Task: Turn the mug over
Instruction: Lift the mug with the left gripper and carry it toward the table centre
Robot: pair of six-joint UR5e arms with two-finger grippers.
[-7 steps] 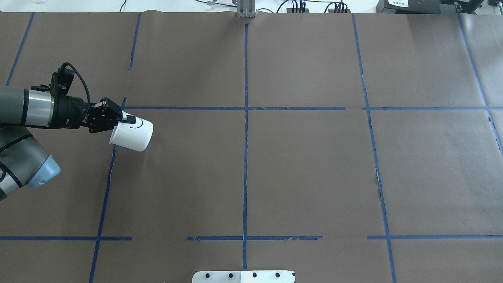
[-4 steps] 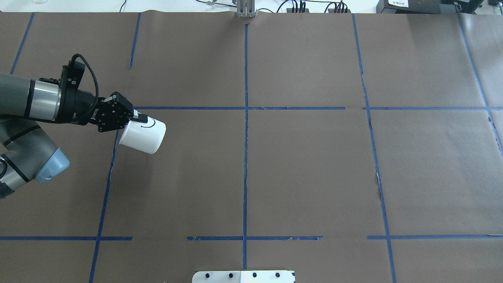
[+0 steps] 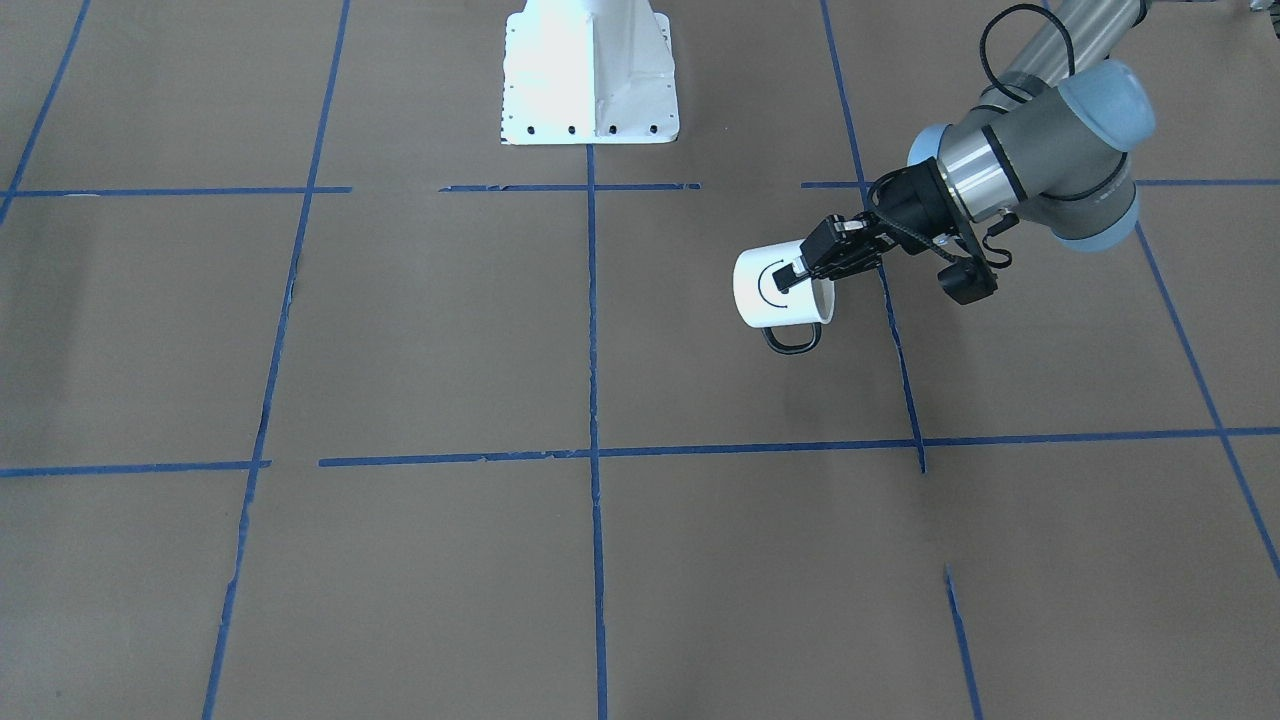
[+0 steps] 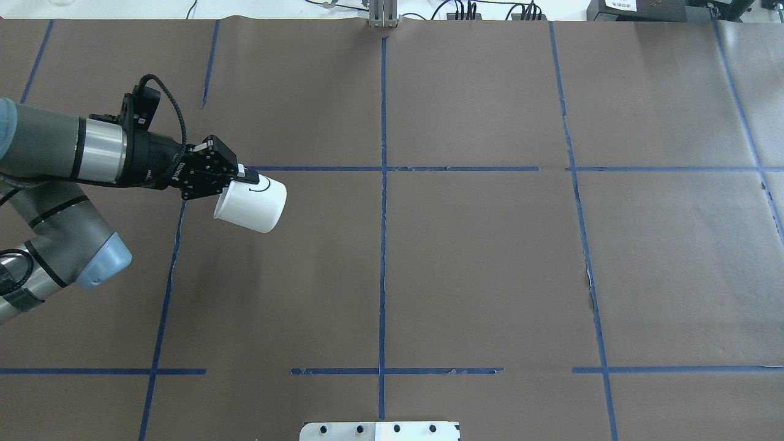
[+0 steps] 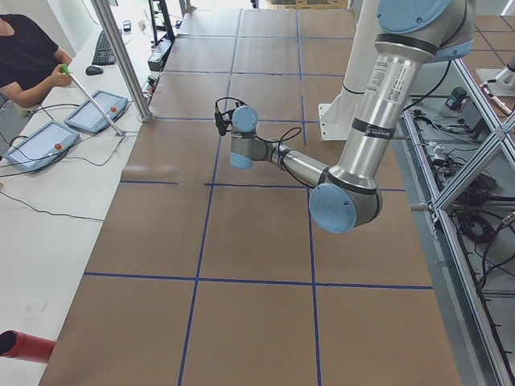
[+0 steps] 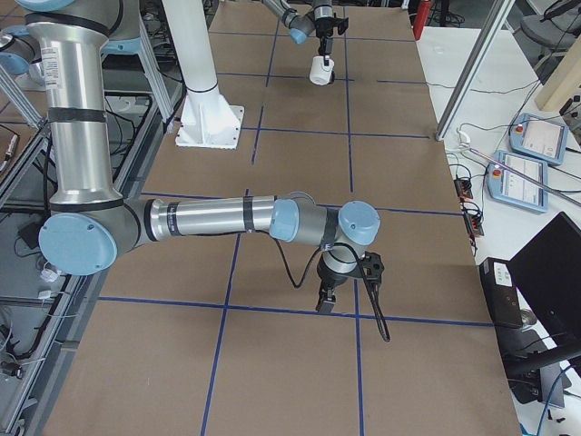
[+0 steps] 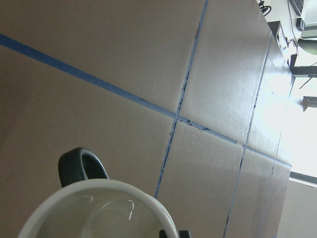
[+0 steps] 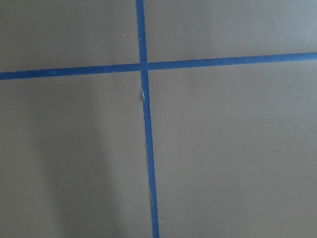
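The white mug (image 4: 251,206) with a black smile mark hangs tilted on its side in my left gripper (image 4: 242,179), above the brown table left of centre. The gripper is shut on the mug's rim, one finger inside and one outside. In the front-facing view the mug (image 3: 775,290) shows its black handle (image 3: 790,342) pointing down. The left wrist view shows the mug's pale interior (image 7: 99,213) and its handle (image 7: 79,166). My right gripper (image 6: 325,302) shows only in the exterior right view, low over the table; I cannot tell if it is open or shut.
Brown paper with blue tape lines (image 4: 383,245) covers the table. The robot's white base plate (image 3: 590,70) is at the near edge. Operators' desks with control pads (image 5: 36,145) stand beyond the far side.
My left arm has moved to the right and slightly away from the robot, carrying the mug with it. The mug's tilt is about the same.
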